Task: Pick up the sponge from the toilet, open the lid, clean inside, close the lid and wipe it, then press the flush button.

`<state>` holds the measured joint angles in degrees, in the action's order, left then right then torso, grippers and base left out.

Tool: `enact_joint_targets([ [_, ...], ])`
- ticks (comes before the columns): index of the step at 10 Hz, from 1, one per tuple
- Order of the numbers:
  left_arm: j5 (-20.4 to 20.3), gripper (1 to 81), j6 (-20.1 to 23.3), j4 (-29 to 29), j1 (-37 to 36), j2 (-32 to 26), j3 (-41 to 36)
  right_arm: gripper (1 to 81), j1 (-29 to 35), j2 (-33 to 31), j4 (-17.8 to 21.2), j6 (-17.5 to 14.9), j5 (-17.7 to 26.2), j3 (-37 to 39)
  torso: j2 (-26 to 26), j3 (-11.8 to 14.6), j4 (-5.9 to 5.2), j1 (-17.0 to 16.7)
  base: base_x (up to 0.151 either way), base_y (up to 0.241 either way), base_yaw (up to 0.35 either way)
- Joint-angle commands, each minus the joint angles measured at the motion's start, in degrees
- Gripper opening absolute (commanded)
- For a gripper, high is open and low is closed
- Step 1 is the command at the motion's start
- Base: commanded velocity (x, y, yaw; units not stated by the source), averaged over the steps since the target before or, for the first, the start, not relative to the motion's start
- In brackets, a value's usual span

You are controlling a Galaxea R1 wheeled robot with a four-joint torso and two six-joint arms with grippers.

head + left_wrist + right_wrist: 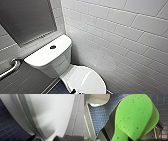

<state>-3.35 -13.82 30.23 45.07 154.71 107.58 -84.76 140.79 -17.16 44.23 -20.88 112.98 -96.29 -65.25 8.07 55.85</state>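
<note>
The white toilet (47, 56) stands in a tiled corner, with its dark round flush button (52, 46) on top of the tank. The glossy oval lid (83, 80) lies shut over the bowl. My left gripper (50, 139) is open at the lid's (50, 112) side rim; dark finger parts (32, 137) show on either side of the edge. A dark bit of it (75, 91) also shows at the lid's near rim. My right gripper (132, 136) is shut on the bright green sponge (136, 112), held above the blue floor tiles (100, 115).
White tiled walls (125, 37) close in behind and to the right of the toilet. A metal grab bar (11, 67) runs along the left wall below a dark framed panel (25, 17). Dark blue floor tiles (8, 126) lie beside the bowl.
</note>
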Motion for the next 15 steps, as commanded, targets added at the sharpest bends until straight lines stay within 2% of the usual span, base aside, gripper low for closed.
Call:
enact_joint_targets([
  [1,2.6,81.1,-0.1,0.1,-6.4,-0.4,-3.4,1.0,0.2,-2.4,-1.2,0.0,3.1,-0.9,0.0,0.0,0.00,0.0,0.000,0.000,0.000],
  [6,1.4,81.1,-0.1,-0.1,-6.8,1.1,-0.4,1.0,0.4,-2.6,-1.1,0.0,3.1,-1.3,0.0,0.0,0.00,0.0,0.000,0.000,0.000],
  [12,0.1,81.1,0.0,-0.4,-8.1,-1.8,-6.2,1.0,0.2,-2.6,-1.2,0.0,3.1,-1.8,0.0,0.0,0.00,0.0,0.000,0.000,0.000],
  [15,0.1,81.1,0.0,-0.4,-7.8,-0.6,-3.2,1.0,0.2,-2.7,-1.2,0.0,3.1,-1.7,0.0,0.0,0.00,0.0,0.000,0.000,0.000],
])
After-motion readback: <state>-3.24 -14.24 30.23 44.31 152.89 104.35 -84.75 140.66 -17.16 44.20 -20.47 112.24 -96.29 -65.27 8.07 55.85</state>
